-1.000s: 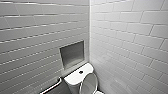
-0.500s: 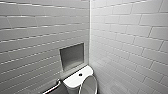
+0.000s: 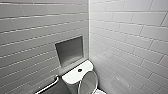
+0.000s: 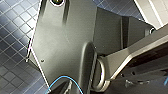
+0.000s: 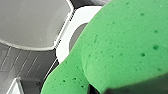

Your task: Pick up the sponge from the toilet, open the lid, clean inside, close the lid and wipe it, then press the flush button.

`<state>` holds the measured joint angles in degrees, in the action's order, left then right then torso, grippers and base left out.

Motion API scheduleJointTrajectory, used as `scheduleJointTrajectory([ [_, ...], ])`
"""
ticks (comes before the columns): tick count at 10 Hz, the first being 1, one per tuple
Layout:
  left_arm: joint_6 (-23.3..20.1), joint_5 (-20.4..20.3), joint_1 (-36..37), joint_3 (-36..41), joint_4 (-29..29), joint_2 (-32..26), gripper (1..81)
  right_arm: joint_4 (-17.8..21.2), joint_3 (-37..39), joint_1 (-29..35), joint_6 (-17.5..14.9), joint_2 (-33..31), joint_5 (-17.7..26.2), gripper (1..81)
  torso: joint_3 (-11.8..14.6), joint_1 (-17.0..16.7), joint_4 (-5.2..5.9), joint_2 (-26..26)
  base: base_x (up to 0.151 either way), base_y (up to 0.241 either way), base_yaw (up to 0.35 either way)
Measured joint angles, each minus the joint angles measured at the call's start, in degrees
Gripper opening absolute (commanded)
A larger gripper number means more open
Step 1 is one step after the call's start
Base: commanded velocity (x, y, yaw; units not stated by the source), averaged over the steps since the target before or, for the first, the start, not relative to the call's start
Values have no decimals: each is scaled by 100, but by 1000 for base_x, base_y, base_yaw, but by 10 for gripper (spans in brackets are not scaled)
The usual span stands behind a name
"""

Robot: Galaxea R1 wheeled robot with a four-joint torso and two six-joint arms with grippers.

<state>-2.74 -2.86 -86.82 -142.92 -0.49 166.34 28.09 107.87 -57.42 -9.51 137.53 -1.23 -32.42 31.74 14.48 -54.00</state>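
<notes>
White tiled walls (image 3: 125, 37) meet in a corner, with a square niche (image 3: 69, 50) set into the far wall. Below the niche stands the toilet (image 3: 75, 76), close to the right wall, its lid (image 3: 88, 83) raised in front of the tank. My right jaws are closed on the green sponge (image 5: 120, 50), held near the seat (image 5: 65, 37). The sponge looks light, soft and porous. I judge a firm squeeze across its middle best, because it will squash and may slip when wet.

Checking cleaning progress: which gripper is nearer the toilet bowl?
Right. The right gripper holds the sponge close above the toilet rim, beside the raised lid. The left arm hangs over dark floor tiles.
</notes>
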Motion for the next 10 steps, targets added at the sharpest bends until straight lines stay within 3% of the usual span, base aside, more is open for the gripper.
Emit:
scheduleJointTrajectory([
  [4,0,-13,-5,0,0,-2,811,16,233,502,61,293,27,10,-120,94,0,-109,0,0,0],
  [6,0,-7,9,0,-2,-2,811,16,631,612,61,729,121,10,-188,96,0,-111,0,0,0],
  [10,0,-29,49,0,-2,9,811,16,1387,889,61,1274,211,10,-918,101,0,-111,0,0,0],
])
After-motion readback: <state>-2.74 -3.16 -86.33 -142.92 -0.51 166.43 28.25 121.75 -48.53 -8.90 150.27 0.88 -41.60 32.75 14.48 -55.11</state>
